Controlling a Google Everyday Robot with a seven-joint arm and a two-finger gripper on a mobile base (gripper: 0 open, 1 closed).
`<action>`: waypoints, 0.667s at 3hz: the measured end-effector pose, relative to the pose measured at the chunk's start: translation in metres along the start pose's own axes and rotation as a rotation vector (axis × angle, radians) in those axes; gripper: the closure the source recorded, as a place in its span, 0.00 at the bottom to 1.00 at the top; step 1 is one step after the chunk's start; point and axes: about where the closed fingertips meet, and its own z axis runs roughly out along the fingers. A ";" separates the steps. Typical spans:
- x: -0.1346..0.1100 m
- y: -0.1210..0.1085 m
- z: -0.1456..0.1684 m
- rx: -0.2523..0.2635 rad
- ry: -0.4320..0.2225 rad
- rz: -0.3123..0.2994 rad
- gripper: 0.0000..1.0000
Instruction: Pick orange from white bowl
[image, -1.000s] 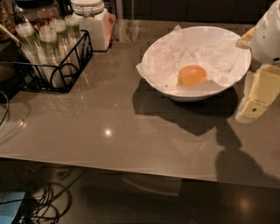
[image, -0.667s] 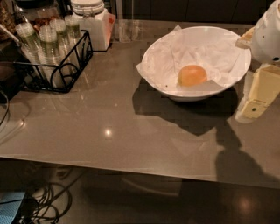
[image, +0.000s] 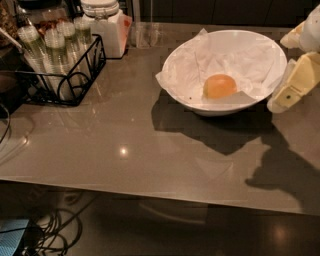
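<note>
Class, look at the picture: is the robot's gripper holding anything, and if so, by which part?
Nothing is held. The gripper hangs at the right edge, outside the white bowl, and the orange lies untouched on the paper inside it.

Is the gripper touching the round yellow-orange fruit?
Apart. Camera view shows the cream gripper right of the wide white bowl, the round orange fruit inside it.

The single camera looks steeply down across the bench (image: 125, 165) from its near edge, fairly close; the white bowl (image: 216, 108) lies upper right, the gripper (image: 295, 82) at the right border.
</note>
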 end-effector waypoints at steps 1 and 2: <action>-0.014 -0.043 0.018 -0.050 -0.085 0.055 0.00; -0.025 -0.061 0.003 -0.003 -0.127 0.048 0.00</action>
